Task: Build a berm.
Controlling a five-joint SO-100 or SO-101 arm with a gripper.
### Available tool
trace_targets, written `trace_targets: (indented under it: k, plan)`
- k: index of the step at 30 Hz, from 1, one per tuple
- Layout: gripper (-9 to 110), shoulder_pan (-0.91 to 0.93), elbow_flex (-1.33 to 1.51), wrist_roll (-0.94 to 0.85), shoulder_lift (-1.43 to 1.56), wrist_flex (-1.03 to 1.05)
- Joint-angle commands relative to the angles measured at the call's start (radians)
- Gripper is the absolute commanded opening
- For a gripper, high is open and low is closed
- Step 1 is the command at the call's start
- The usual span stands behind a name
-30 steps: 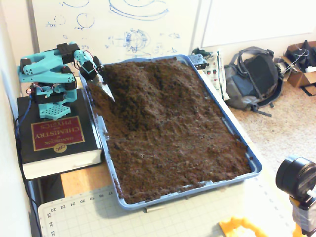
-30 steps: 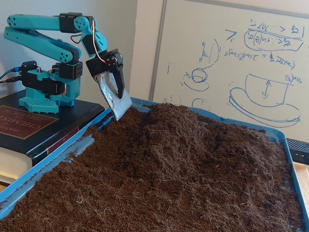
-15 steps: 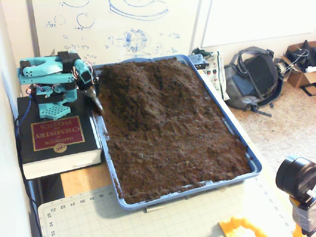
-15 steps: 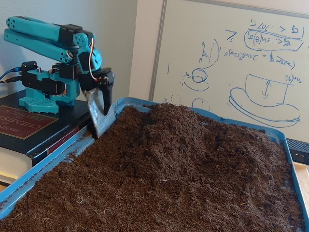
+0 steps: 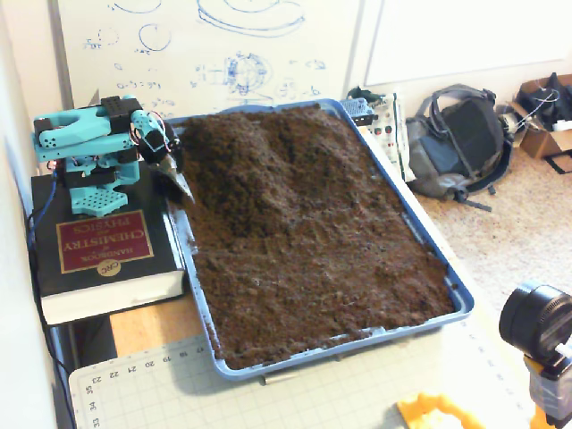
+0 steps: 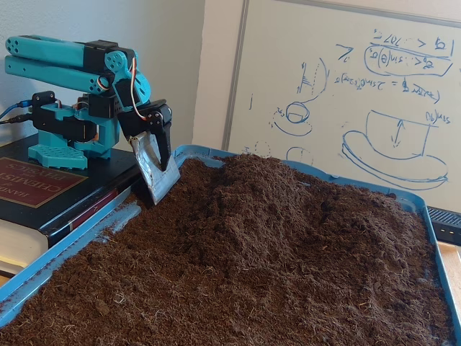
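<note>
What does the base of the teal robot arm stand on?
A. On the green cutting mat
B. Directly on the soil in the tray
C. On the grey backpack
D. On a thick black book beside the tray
D: the arm's base rests on the thick black book, which lies at the left of the blue tray in a fixed view; the other fixed view shows the same.

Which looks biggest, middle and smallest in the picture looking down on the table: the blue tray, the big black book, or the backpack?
1. The blue tray, by far.
2. The black book.
3. The backpack looks a little smaller than the book, but it lies on the floor, farther from the camera, so that ranking is unsure.
</note>
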Motion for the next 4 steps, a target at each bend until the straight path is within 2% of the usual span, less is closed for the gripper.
trace_targets:
  k: [1,4]
  plan:
    - [1,0.003,-0.014,0.006,0.002,0.005]
    - [1,0.003,-0.014,0.006,0.003,0.005]
